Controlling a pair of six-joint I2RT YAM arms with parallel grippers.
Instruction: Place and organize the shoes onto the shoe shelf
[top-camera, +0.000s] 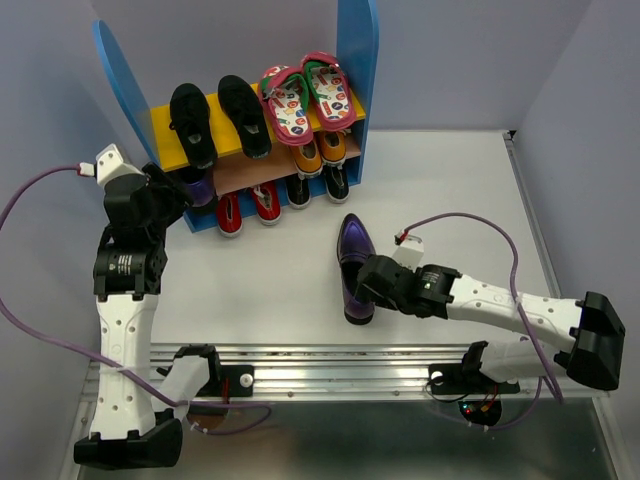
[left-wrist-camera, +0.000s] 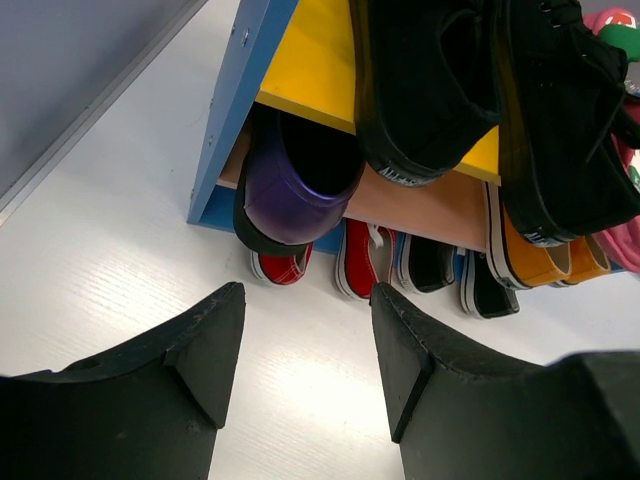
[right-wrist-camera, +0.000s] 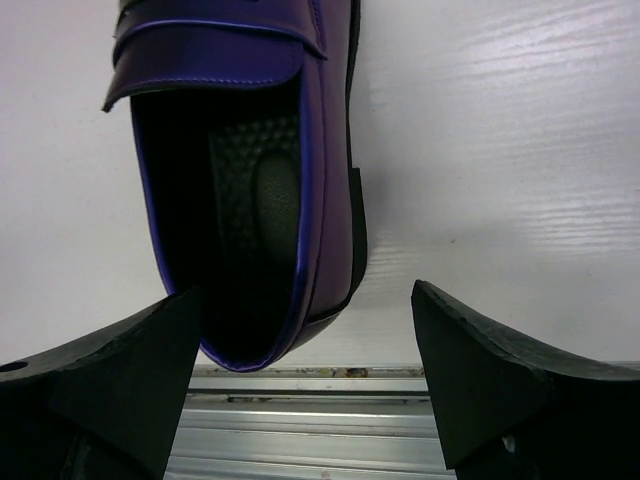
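- The purple loafer (top-camera: 352, 262) is lying on the surface (top-camera: 450, 190), well apart from the shoe shelf (top-camera: 357, 70).
- It is looking light, stiff-soled, glossy and likely slippery; pinching across the heel walls seems safest.
- The right end effector (right-wrist-camera: 305, 340) is hovering spread wide at its heel, gripping nothing; the left end effector (left-wrist-camera: 305, 340) is gaping empty.
- Its mate (left-wrist-camera: 290, 190) is sitting half hidden on the shelf's lower board (left-wrist-camera: 440, 205).

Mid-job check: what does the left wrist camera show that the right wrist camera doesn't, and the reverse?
Left wrist only: the shelf, black sneakers on its yellow top board, one purple loafer on the lower board, red shoes below. Right wrist only: the other loafer lying on the table, and the metal rail. Both: white table; left tool and right tool each open, empty.
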